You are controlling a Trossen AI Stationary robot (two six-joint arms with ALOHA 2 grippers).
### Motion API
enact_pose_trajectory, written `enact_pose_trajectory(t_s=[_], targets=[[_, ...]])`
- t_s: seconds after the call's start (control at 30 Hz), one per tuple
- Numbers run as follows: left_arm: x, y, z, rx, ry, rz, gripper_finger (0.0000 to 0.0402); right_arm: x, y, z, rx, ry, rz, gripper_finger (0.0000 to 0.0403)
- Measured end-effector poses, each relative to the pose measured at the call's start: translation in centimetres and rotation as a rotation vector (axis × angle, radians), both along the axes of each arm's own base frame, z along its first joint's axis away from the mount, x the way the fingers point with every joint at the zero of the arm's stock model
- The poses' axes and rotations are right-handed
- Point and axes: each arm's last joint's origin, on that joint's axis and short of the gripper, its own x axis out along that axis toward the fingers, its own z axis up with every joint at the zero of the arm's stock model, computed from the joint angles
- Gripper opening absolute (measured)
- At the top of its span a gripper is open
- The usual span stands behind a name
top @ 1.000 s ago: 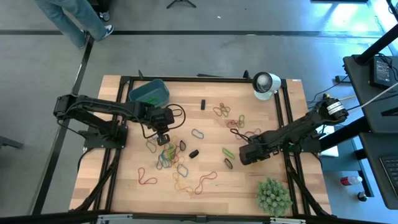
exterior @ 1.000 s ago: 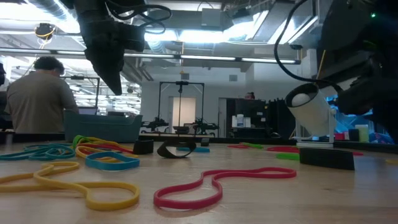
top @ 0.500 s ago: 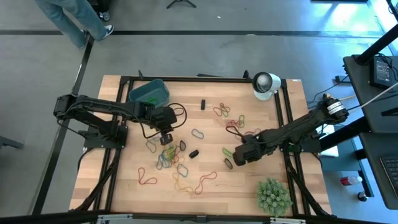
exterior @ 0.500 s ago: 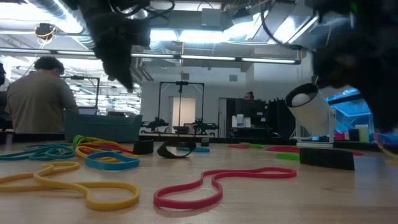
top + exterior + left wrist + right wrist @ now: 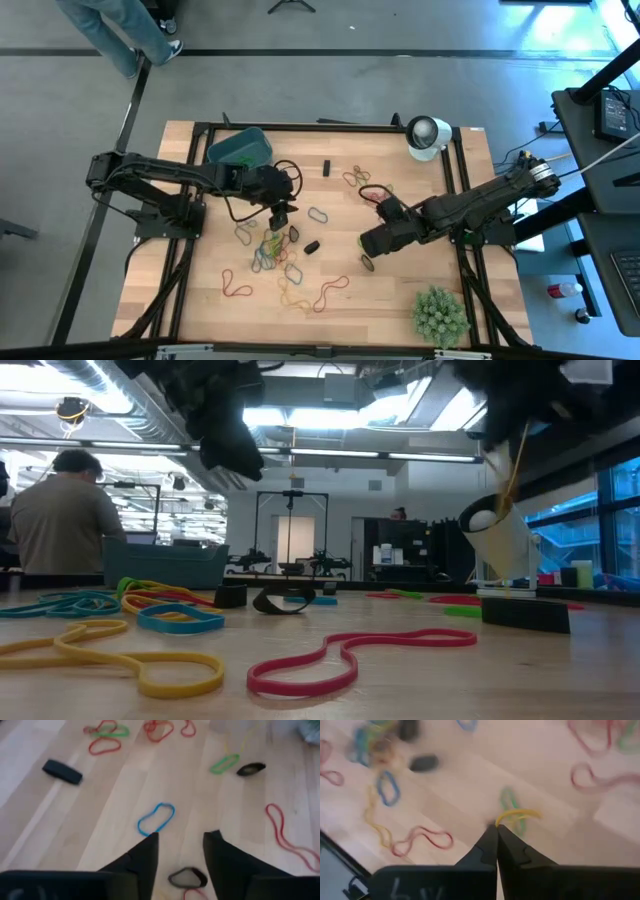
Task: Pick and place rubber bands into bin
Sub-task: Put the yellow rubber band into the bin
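While right hand (image 5: 496, 827) pinches yellow band (image 5: 517, 815) — plant ball (image 5: 439, 314), cup (image 5: 428, 135) nearby

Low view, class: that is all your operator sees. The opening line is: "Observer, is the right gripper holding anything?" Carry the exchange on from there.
Observer: Yes. The right wrist view shows the right gripper shut on a yellow rubber band.
Operator: And the left one?
Observer: The left wrist view shows the left gripper open with nothing between its fingers, above a dark rubber band.
Operator: Where is the bin from the arms?
Observer: From above, the bin sits near the table's corner on the left arm's side, close to the left gripper and well away from the right one.
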Motion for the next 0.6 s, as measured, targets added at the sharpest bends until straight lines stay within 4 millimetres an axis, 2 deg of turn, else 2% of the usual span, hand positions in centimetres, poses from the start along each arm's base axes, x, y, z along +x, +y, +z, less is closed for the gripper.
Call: enact_pose_trajectory(t_s=[0.27, 0.47, 0.6], targets=[[1.3, -0.4, 1.7, 0.04, -0.221, -0.047, 0.0211, 1.8, -1.5, 4.0, -0.19, -0.18, 0.085, 0.0], [2.3, -1.2, 3.9, 0.11, -0.468, -0.116, 0.0219, 4.1, -3.0, 5.8, -0.295, -0.371, 0.176, 0.0], [2.5, -1.7, 4.6, 0.135, -0.543, -0.163, 0.0217, 5.0, -3.8, 6.8, -0.369, -0.465, 0.221, 0.0]])
